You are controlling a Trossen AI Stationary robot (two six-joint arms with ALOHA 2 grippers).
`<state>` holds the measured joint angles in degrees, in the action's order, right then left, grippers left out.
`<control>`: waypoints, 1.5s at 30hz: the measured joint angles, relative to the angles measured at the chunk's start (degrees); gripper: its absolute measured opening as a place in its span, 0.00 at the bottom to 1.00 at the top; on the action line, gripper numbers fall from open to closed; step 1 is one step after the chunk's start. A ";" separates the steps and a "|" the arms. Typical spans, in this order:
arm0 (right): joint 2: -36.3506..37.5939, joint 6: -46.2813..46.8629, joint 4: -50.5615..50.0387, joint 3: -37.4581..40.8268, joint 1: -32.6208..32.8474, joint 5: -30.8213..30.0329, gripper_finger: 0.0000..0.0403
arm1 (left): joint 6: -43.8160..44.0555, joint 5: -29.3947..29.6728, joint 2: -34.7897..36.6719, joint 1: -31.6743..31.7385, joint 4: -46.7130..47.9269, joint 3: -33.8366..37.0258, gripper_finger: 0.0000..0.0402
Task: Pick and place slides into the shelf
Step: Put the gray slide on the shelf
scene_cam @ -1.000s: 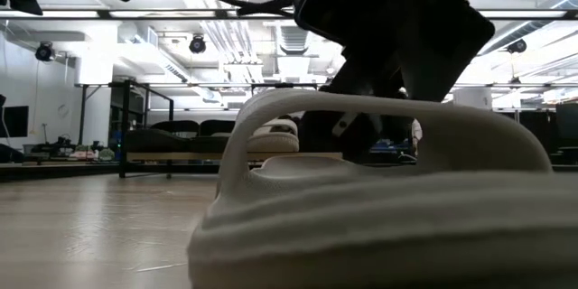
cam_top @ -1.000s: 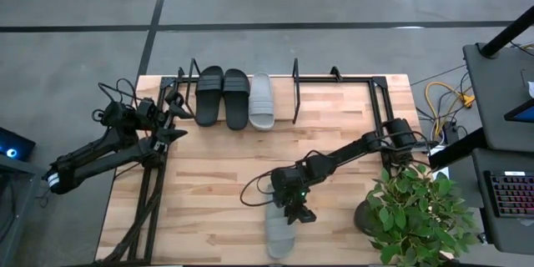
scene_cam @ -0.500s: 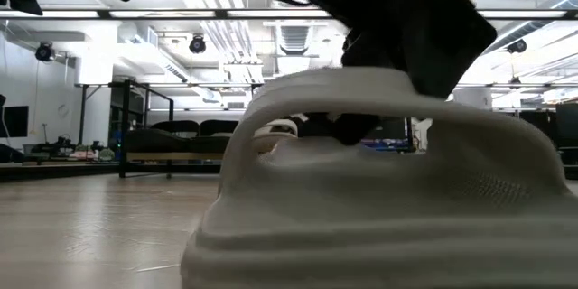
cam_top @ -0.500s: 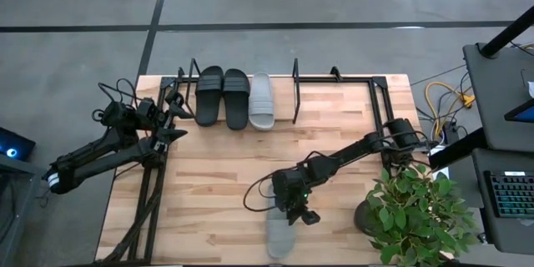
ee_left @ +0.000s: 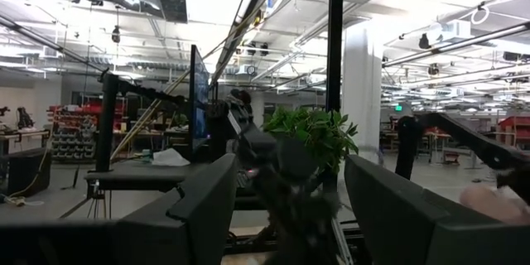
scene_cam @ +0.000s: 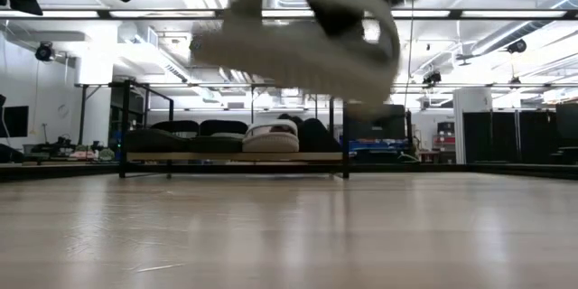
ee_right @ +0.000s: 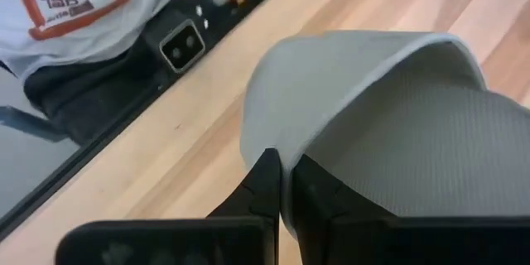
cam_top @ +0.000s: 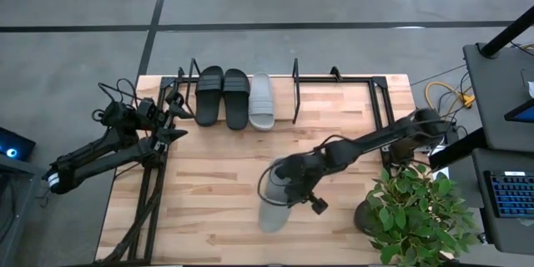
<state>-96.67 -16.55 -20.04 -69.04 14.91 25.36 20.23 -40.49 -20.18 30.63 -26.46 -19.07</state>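
Observation:
A light grey slide (cam_top: 272,204) hangs above the table's near middle, with my right gripper (cam_top: 299,185) shut on it; the low view shows this slide (scene_cam: 298,45) tilted, well clear of the wood. On the shelf (cam_top: 334,78) at the far edge lie two black slides (cam_top: 222,96) and another grey slide (cam_top: 262,100), soles down on its board. My left gripper (cam_top: 173,115) waits open at the table's far left, raised, with nothing between its fingers (ee_left: 207,207). My right gripper pinches the edge of the grey slide's wide strap (ee_right: 286,161) between its two fingers (ee_right: 265,184). The fingers slant down onto it from the table's right. The slide hangs below them, lifted clear of the table, tilted with one end lower (scene_cam: 370,81).
A potted plant (cam_top: 413,213) stands at the near right corner. A black frame bar (cam_top: 150,200) runs along the table's left side. To the right of the grey slide on the shelf, bare board (cam_top: 279,108) shows beside an upright loop (cam_top: 295,92).
My right gripper has risen and rolled, drifting a little toward the table's far edge, with the grey slide in its hold. The slide lay flat on the table near the front edge; now it hangs tilted, clear of the wood.

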 joint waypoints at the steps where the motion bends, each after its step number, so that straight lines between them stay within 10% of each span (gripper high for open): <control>1: 1.22 -1.30 -0.26 0.00 -0.42 0.03 0.02 | -0.02 0.00 0.00 -0.02 0.00 0.00 0.53; 9: 8.35 -6.39 -0.77 0.00 -7.95 1.44 0.02 | 0.05 0.02 -0.02 0.00 -0.04 0.02 0.53; 21: 6.86 -13.82 4.02 -0.04 -24.94 31.26 0.02 | 0.20 0.01 -0.46 -0.02 0.06 0.17 0.53; 33: 6.52 -14.96 -3.62 -5.05 -31.66 30.96 0.02 | -0.67 0.07 -0.85 0.00 -0.05 0.31 0.53; 45: 6.52 -16.51 -10.14 -13.04 -31.84 25.60 0.02 | -19.32 -1.83 -2.26 -3.80 -2.16 0.05 0.53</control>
<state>-90.15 -33.06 -30.18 -82.07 -16.93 50.96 0.91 -42.32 -22.44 26.83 -28.62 -19.02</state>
